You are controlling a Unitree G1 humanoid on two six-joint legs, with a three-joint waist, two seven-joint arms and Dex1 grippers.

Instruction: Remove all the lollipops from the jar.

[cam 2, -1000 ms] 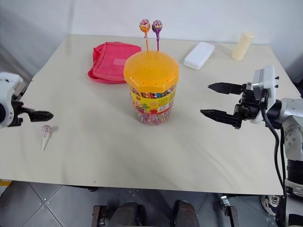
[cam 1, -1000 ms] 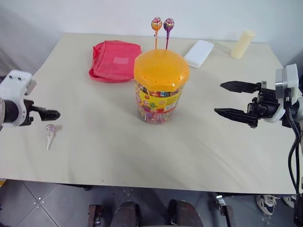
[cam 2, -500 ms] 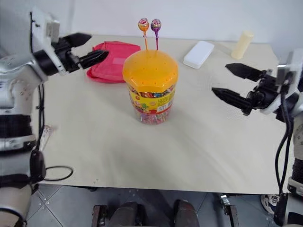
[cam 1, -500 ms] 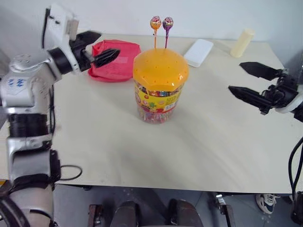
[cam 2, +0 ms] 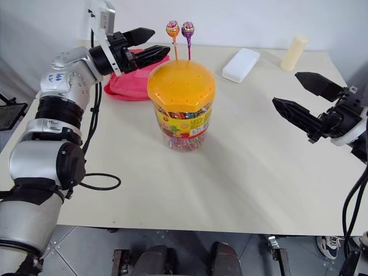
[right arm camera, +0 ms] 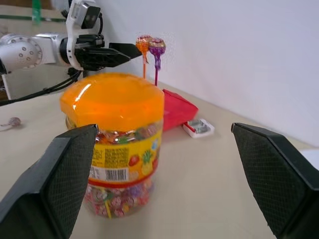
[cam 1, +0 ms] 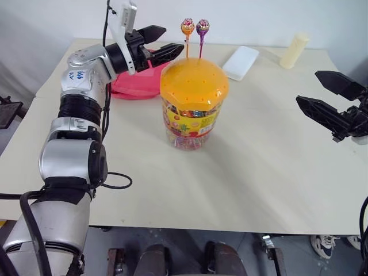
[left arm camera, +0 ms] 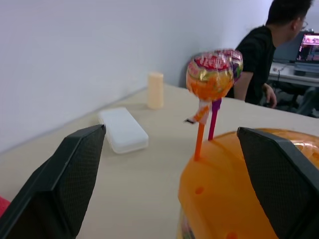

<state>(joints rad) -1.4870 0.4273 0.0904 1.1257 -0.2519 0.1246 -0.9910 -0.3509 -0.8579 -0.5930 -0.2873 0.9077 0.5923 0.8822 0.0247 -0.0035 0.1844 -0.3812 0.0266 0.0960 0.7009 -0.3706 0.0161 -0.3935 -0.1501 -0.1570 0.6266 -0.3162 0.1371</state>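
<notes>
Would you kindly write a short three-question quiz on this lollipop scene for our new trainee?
1. True or false: the left gripper already grips a lollipop.
2. How many lollipops stand in the jar's orange lid?
3. Which lollipop is nearer the left gripper: A) the orange lollipop, B) the purple lollipop?

Key:
1. False; its fingers are open, just short of the sticks.
2. Two.
3. A.
</notes>
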